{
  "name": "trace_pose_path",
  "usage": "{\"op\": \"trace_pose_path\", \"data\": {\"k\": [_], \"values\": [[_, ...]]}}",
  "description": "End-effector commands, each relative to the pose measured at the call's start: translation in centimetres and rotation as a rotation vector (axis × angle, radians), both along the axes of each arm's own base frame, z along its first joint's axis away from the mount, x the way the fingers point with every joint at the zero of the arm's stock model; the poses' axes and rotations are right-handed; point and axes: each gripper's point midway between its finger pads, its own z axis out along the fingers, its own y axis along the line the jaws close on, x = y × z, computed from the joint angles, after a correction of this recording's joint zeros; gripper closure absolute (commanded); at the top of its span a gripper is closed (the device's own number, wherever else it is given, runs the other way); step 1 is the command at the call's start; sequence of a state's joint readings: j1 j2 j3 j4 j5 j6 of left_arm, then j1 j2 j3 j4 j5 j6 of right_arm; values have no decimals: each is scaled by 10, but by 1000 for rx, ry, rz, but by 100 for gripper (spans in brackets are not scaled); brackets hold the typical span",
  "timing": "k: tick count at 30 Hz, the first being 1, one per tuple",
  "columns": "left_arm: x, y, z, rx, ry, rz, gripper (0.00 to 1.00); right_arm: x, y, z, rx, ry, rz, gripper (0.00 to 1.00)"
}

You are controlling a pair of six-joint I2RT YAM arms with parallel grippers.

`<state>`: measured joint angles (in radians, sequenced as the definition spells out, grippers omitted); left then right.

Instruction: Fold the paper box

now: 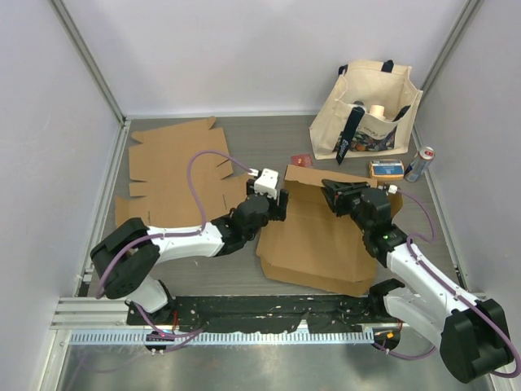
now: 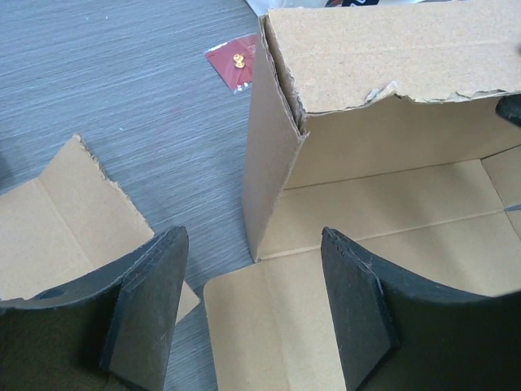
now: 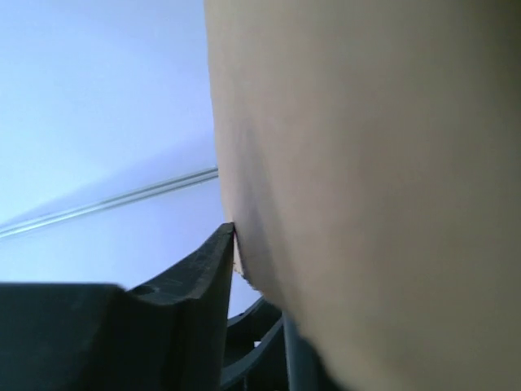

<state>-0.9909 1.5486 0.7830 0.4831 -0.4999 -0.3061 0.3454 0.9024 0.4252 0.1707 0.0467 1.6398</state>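
Bright, even light is filling the overhead view; shadows are falling soft. Left wrist view is reading sharp. Right wrist view: paper box (image 3: 366,163) is looming close, wholly blurred.

left arm (image 1: 187,238), right arm (image 1: 415,273): angled inward | left tool (image 2: 252,318): jaws spread | right tool (image 1: 330,194): jaw gap unclear
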Motion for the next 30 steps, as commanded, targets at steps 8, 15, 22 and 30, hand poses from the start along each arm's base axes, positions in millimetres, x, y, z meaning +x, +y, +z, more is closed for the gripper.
{"op": "trace_pose_path", "data": {"k": [8, 15, 22, 30], "values": [[30, -23, 6, -11, -42, 22, 34, -5, 2, 28, -348, -72, 139, 24], [49, -23, -4, 50, -64, 98, 48, -40, -30, 24, -746, -70, 251, 21], [60, -9, -6, 118, -96, 194, 75, -68, -78, 47, -1059, -9, 243, 23], [50, 29, -5, 177, -90, 287, 93, -48, -80, 60, -1218, 107, 368, 22]]}}
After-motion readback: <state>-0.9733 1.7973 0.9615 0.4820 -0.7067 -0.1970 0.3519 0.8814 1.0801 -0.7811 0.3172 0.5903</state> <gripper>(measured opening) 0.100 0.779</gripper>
